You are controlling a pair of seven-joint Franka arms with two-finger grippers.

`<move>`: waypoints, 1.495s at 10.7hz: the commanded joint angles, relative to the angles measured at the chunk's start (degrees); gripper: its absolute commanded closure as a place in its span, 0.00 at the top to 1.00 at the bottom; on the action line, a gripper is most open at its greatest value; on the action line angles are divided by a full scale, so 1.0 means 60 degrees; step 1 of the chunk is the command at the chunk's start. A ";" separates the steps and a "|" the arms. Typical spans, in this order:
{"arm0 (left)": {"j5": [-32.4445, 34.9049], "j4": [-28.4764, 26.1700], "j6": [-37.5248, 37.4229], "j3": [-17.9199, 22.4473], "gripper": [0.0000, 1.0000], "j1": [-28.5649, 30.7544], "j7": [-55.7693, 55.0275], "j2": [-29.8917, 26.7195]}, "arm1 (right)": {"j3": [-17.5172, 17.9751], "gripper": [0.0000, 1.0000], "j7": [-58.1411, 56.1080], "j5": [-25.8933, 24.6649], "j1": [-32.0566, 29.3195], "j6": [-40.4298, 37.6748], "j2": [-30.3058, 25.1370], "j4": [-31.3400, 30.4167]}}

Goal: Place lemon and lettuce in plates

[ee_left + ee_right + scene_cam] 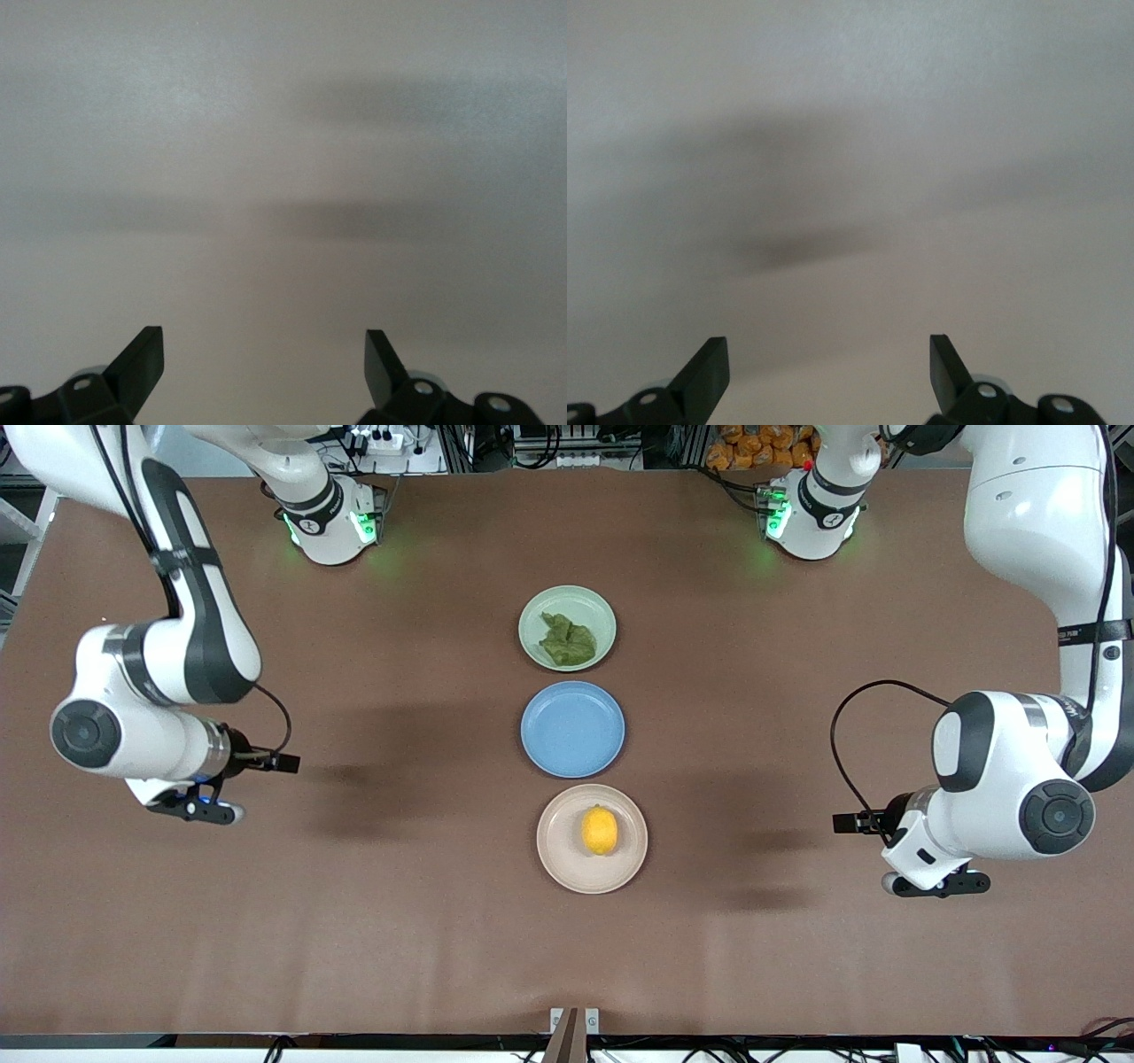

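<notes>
Beige plate, closest to the front edge of the table, holds the lemon, long axis running toward the bases. Blue plate mid-table is bare. Mint plate, toward the base edge, holds the lettuce. Both items look placed, so no reach seems due. Left gripper hangs released, nothing held, over bare table toward its own end; right gripper likewise spread and empty at its end. Lemon sits about midway between them.
</notes>
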 commanded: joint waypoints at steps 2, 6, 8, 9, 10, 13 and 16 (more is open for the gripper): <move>0.0168 -0.0848 -0.0065 -0.0108 1.00 0.0267 0.0236 -0.0986 | 0.0629 1.00 -0.0202 0.0004 -0.0381 0.0173 -0.1894 -0.1913; 0.0080 -0.2384 -0.0021 -0.0093 1.00 0.0296 0.0236 -0.2918 | 0.0688 1.00 -0.0827 0.0033 -0.0425 0.0100 -0.2117 -0.1319; 0.0065 -0.3483 -0.0021 -0.0093 1.00 0.0311 0.0236 -0.4090 | 0.0630 1.00 -0.1080 0.0106 -0.0425 -0.0162 -0.2204 -0.0819; 0.0065 -0.3850 -0.0064 -0.0093 1.00 0.0311 0.0222 -0.4661 | 0.0630 1.00 -0.1095 0.0179 -0.0425 -0.0527 -0.2219 -0.0382; 0.0065 -0.4318 -0.0079 -0.0093 1.00 0.0325 0.0222 -0.5290 | 0.0630 1.00 -0.1182 0.0180 -0.0439 -0.1096 -0.2205 0.0174; 0.0109 -0.3887 -0.1437 -0.0181 1.00 0.0735 0.0222 -0.5911 | 0.0630 1.00 -0.2001 0.0165 -0.0425 -0.2125 -0.2554 0.1072; 0.0080 -0.3064 -0.2159 -0.0210 1.00 0.0793 0.0193 -0.5882 | 0.0629 1.00 -0.2048 0.0078 -0.0425 -0.2680 -0.3083 0.1509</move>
